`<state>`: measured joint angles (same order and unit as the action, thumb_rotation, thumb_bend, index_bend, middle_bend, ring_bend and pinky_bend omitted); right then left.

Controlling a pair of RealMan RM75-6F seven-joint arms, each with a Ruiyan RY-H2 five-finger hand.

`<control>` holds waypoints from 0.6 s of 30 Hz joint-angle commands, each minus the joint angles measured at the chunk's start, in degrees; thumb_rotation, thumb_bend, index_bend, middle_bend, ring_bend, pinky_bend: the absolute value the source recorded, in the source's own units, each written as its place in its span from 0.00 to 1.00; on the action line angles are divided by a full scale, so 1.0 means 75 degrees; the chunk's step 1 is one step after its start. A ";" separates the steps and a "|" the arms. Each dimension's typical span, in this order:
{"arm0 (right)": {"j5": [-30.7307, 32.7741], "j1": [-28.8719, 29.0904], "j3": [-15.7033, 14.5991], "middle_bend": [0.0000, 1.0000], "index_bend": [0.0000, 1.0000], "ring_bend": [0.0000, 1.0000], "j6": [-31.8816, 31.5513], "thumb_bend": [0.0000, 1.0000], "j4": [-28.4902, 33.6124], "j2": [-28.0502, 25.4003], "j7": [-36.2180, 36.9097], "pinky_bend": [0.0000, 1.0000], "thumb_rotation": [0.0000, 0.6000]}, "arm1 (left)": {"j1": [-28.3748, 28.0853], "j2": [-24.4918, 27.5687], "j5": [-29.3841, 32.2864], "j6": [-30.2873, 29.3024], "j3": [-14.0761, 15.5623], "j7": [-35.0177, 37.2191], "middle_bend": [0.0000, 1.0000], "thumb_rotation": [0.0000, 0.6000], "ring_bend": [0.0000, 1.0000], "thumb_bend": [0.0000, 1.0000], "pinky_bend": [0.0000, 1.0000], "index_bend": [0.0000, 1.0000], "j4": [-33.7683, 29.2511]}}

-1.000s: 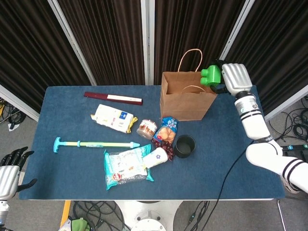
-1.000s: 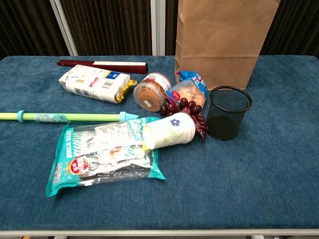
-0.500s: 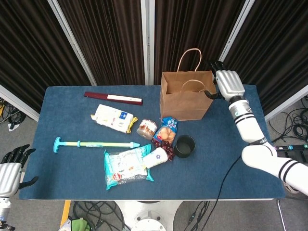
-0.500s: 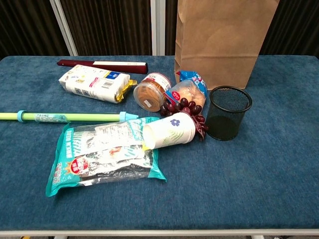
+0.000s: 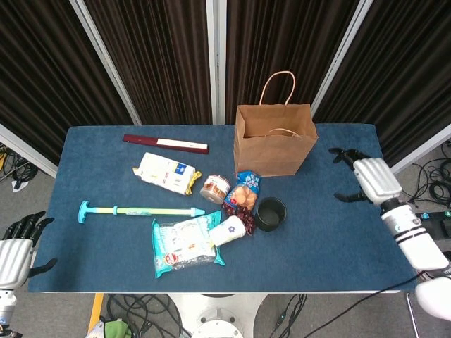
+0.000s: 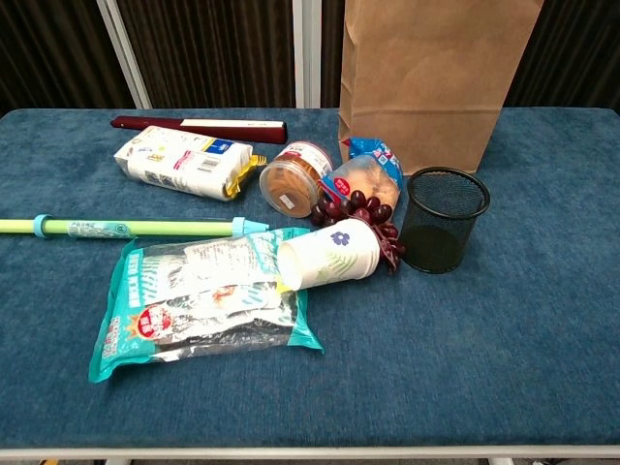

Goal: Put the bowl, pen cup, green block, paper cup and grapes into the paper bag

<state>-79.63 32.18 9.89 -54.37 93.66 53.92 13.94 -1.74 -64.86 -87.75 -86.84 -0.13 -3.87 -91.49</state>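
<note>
Paper bag (image 5: pixel 275 144) upright; right hand (image 5: pixel 371 179) empty, fingers spread; left hand (image 5: pixel 15 250) empty, spread.

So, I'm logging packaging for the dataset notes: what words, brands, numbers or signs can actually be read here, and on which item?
None can be read as text.
Teal snack bag: print and a red round logo, too blurred to read.
White packet: blue and yellow print, too small.
Paper cup: a purple flower motif only, no words.
Blue snack pouch: lettering illegible.
Jar: label band illegible.
Paper bag: plain on the faces shown.
</note>
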 commanded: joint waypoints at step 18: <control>0.0369 0.0966 -0.0512 0.00 0.00 0.00 0.1518 0.00 -0.0829 0.2900 -0.2517 0.21 1.00 | 0.0095 -0.0013 0.0012 -0.0081 0.0038 0.0102 0.23 1.00 0.15 0.00 0.20 0.26 0.0053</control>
<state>-78.54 38.10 5.45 -44.34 88.56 73.99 -3.21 -0.97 -64.88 -87.71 -87.54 0.20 -3.20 -91.21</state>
